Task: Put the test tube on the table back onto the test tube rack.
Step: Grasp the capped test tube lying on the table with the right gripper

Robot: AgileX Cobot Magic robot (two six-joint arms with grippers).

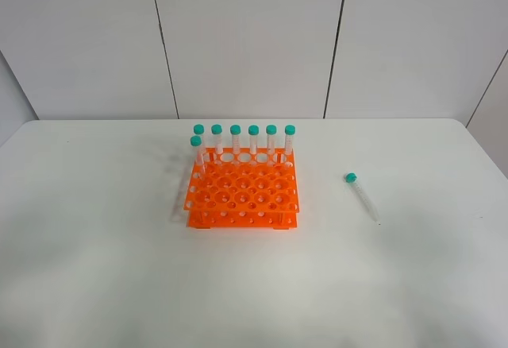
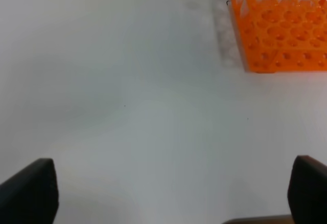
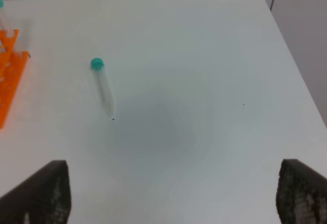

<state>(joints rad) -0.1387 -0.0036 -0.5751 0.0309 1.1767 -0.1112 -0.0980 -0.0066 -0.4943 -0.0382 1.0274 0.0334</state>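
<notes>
The test tube (image 1: 363,197) lies flat on the white table (image 1: 95,268), to the right of the orange test tube rack (image 1: 242,195), teal cap pointing away from the front edge. The right wrist view shows the test tube (image 3: 102,87) ahead of my right gripper (image 3: 171,196), whose dark fingers (image 3: 41,193) stand wide apart, open and empty. My left gripper (image 2: 168,193) is open too, over bare table, with a corner of the rack (image 2: 281,35) ahead of it. Neither arm shows in the exterior high view.
Several teal-capped tubes (image 1: 253,139) stand upright along the rack's back row, and one more (image 1: 196,151) at its left side. The rack's other holes are unfilled. A panelled wall (image 1: 254,38) rises behind the table's far edge.
</notes>
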